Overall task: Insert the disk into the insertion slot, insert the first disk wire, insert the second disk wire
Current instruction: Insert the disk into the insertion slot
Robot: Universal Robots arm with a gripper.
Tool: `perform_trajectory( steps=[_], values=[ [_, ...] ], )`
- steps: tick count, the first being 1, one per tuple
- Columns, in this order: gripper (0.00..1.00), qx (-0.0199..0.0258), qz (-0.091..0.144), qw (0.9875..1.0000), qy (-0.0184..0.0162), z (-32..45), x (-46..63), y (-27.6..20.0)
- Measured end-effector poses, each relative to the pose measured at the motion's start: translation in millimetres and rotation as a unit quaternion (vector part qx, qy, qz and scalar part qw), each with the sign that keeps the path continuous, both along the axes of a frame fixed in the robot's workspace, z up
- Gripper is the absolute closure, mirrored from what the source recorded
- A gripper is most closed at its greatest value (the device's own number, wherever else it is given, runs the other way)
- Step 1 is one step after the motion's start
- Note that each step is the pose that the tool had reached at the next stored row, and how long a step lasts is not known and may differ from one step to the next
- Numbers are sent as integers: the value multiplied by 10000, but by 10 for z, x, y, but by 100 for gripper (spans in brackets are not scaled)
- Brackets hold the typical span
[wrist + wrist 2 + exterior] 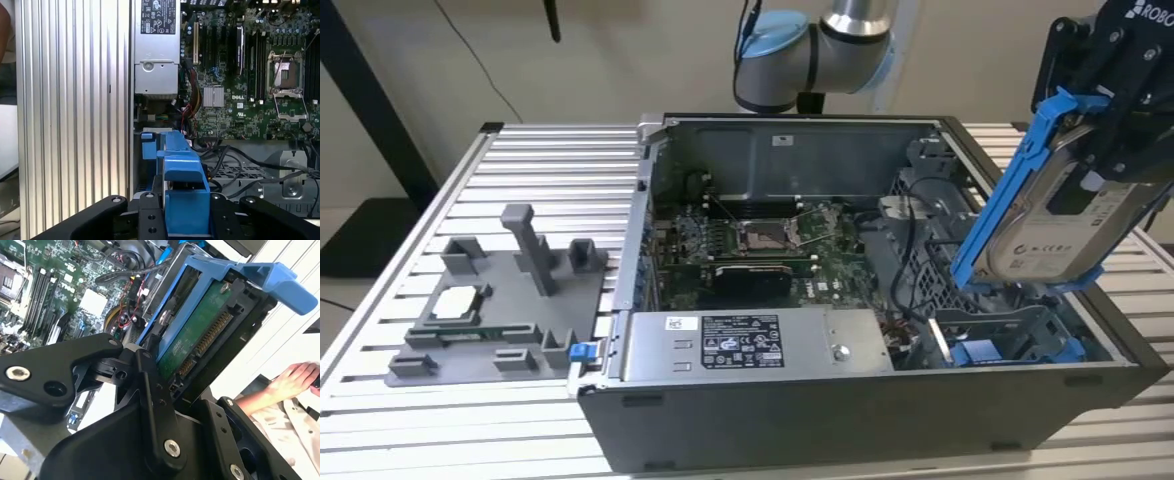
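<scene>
The jaws of the gripper (pixel 186 212) are clenched on the disk (pixel 1051 225), pinching it across its blue carrier (pixel 998 195). In the second wrist view the disk's green circuit-board underside (pixel 197 332) faces the camera, with its connector edge exposed.

In the exterior view the disk hangs tilted, top end leaning away toward the exterior view's right. Its lower end is still in the air above the insertion slot (pixel 1014 347), the grey bay with blue rails in the near corner of the open computer case (pixel 854 420). The carrier does not yet touch the rails.

Judged from this, step 1 of 3 is in hand: the disk is carried to the slot but not seated, and both wire steps are undone. Seating it calls for bringing the carrier's edges square with the blue rails, since the present tilt could catch a corner on the bay wall. The loose black cables (pixel 250 167) just beside the bay also need to be kept out of the way.

Farther in lie the motherboard (pixel 235 100) and the power supply (pixel 747 345). Beyond the case, on the ribbed worktop (pixel 547 165), a grey fixture (pixel 520 250) holds a square chip (pixel 458 303), well apart from the work. A person's hand (pixel 295 377) rests off to the side.
</scene>
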State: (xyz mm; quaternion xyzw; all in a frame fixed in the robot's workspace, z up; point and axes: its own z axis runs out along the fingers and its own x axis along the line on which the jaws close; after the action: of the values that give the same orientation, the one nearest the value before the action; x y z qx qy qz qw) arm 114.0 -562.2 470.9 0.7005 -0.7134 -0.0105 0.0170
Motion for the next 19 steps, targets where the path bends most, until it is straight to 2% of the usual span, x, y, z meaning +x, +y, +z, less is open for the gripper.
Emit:
perform_trajectory(
  steps=[19],
  values=[
    [100,1,0,10000,0,-18,0,0]
  ],
)
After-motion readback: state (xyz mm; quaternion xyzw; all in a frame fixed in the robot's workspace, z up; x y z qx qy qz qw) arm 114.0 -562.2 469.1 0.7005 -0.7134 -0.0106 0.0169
